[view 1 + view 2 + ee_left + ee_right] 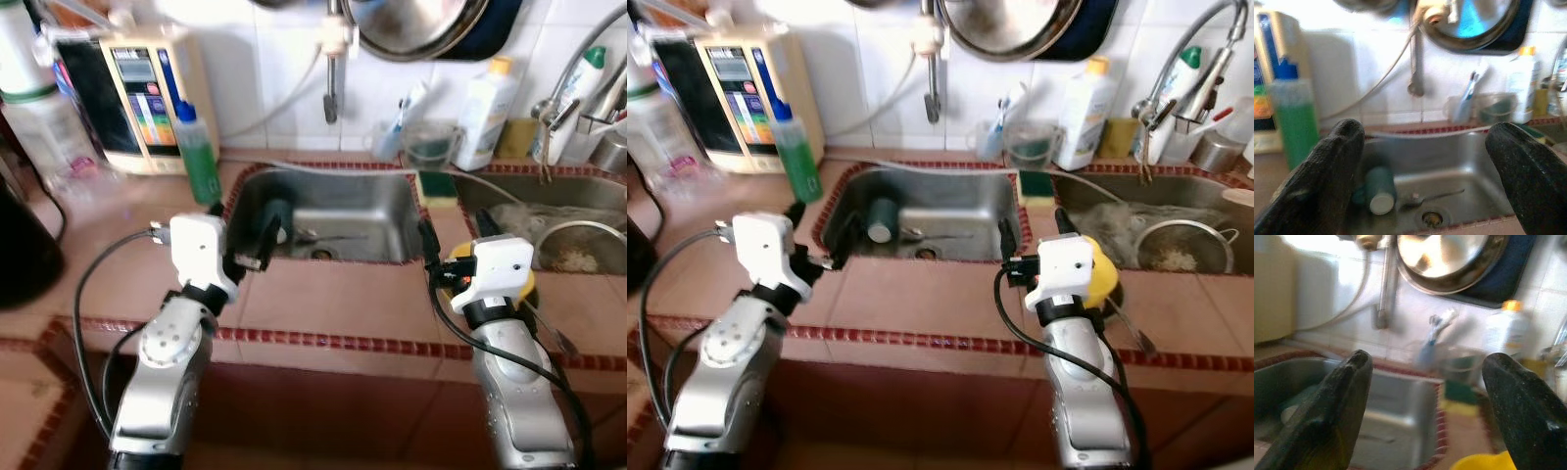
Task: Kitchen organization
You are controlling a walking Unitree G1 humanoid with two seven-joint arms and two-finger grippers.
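The left gripper (1425, 171) is held up over the front edge of the small steel sink (382, 220), and its two black fingers (1327, 171) are spread wide apart with nothing between them. Just past those fingers, down in the sink, a teal cup (1378, 188) lies on its side with its base facing the gripper. A spoon (1432, 197) lies on the sink floor beside the cup, close to the drain (1431, 218). Off to the outer side of the left gripper, a green bottle with a blue cap (199, 157) stands on the tiled counter (323, 299), and a cream box with coloured buttons (147, 98) stands behind it. The right gripper (1425, 401) is over the counter strip between the small sink and a second sink (578, 196). Its fingers (1332, 406) are wide apart too and hold nothing. A yellow thing (1100, 274) sits right under this gripper, but I cannot tell what it is. Ahead of the right gripper, a green and yellow sponge (1036, 188) rests on the edge between the sinks. Further ahead, a white bottle with an orange cap (1085, 100) stands by the wall, and a shiny pan (1014, 24) hangs above. A metal strainer (1181, 245) sits in the second sink.
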